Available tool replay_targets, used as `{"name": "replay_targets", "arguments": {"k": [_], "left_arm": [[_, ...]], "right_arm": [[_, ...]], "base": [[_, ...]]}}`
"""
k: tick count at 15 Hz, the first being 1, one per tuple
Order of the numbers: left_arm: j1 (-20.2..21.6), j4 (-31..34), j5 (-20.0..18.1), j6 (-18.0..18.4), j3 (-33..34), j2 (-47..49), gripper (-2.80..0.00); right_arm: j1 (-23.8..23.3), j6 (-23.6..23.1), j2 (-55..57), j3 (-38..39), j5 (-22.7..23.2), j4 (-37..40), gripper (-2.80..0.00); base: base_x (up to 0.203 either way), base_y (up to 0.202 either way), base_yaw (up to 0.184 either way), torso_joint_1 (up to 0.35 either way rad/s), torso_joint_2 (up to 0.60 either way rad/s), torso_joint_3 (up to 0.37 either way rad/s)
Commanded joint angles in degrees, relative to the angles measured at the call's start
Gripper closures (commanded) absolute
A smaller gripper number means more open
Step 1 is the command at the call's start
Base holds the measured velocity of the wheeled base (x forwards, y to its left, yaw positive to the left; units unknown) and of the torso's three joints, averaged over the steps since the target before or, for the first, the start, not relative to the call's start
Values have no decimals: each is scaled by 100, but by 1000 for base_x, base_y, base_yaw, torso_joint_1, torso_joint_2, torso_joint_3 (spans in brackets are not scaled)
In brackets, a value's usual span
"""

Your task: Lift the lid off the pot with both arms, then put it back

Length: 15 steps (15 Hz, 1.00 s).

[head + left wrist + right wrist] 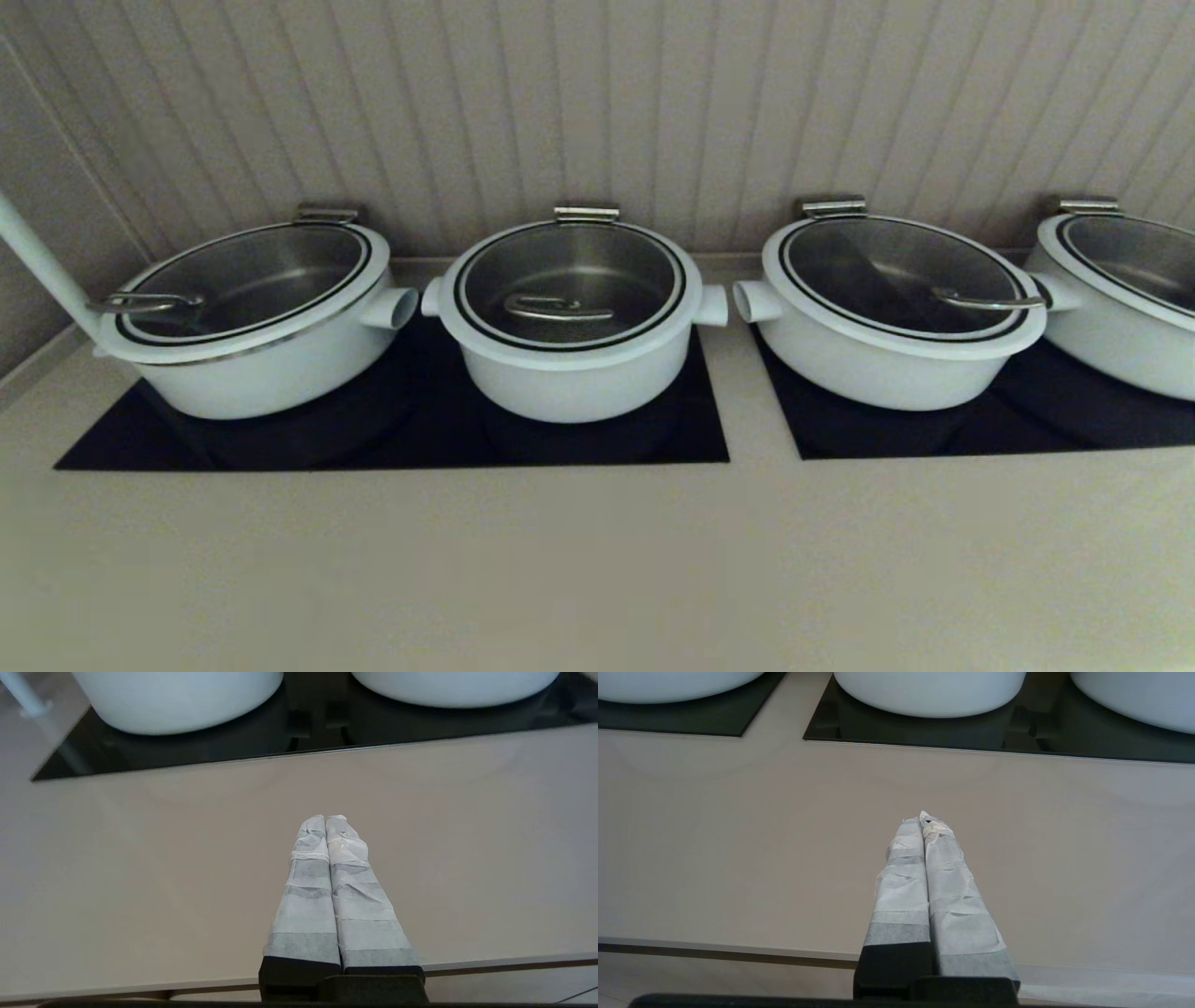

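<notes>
A pale counter (597,560) runs the width of the head view beneath a ribbed wall (597,103), carrying two black cooktops, the left cooktop (392,439) and the right cooktop (980,425), with a bare strip of counter between them. Four white pots stand in a row across the glass. The pot (571,359), deeper and narrower than its neighbours, sits on the right half of the left cooktop, its two stub handles pointing sideways. A wider left pot (252,359) stands just beside it on the same glass, and two more wide pots, one (887,359) on the right cooktop and one (1120,345) cut off by the frame edge, stand further right. The lid (569,280) rests flat and closed on the pot, its bar handle (558,308) toward the near rim and its hinge tab (586,214) at the wall side. Neither arm appears in the head view. The left gripper (325,820) hangs over bare counter near its front edge, well short of the pot, tape-wrapped fingers pressed together and empty. The right gripper (923,822) hangs likewise over the near counter, well apart from the lid, fingers together, holding nothing.
</notes>
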Motion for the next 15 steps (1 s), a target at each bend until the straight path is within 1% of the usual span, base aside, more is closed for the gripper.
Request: {"name": "replay_targets", "arguments": {"k": [1, 12, 14, 15], "left_arm": [[4, -11, 6, -57, 2, -2, 0], [3, -2, 15, -107, 2, -2, 0], [4, -2, 15, -106, 2, -2, 0], [-4, -2, 15, -106, 2, -2, 0]], "right_arm": [[1, -4, 9, 0, 5, 0, 0], [1, -4, 9, 0, 5, 0, 0], [-6, -4, 9, 0, -136, 0, 0], [-7, 5, 9, 0, -136, 0, 0]], "base": [[0, 0, 0, 0, 0, 0], [0, 0, 0, 0, 0, 0], [0, 0, 0, 0, 0, 0], [0, 0, 0, 0, 0, 0]]}}
